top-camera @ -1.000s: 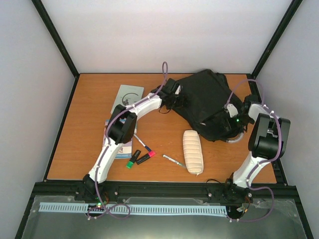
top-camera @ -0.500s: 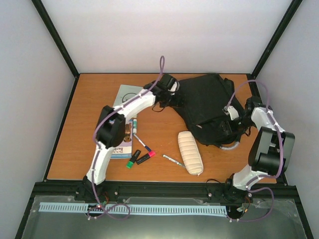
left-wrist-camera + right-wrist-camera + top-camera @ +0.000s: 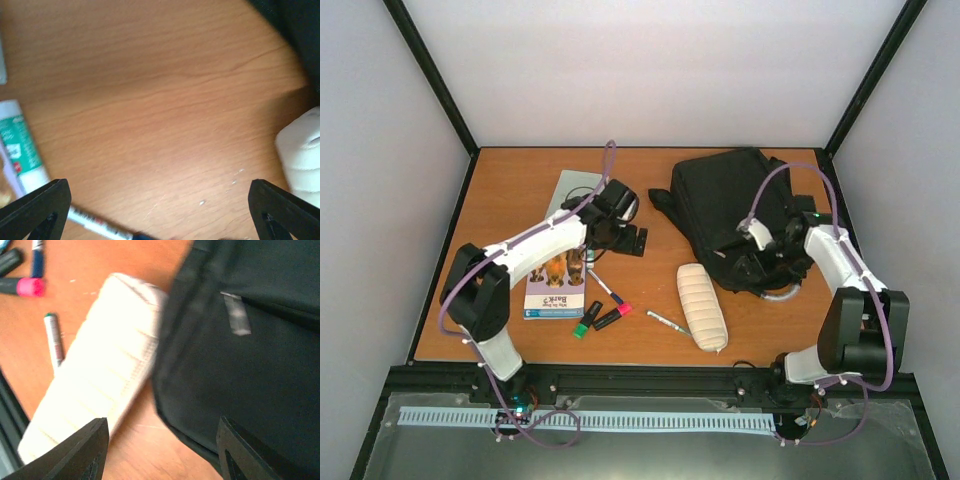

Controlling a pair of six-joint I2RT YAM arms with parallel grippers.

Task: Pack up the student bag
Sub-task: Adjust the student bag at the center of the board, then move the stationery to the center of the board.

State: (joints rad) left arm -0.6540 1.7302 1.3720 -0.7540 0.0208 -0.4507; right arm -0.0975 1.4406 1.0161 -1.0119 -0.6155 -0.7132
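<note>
while left pincer (image 3: 160, 212) gapes empty, right pincer (image 3: 161, 452) narrows over the student bag (image 3: 255, 365).

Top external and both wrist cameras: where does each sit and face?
Top external: above and behind, looking down at brown wooden table; both arms show.
Left wrist: down at table; open left tool shows.
Right wrist: down at large black fabric backpack, cream ribbed pencil case; right tool shows.
Shared with top: backpack, case.
</note>
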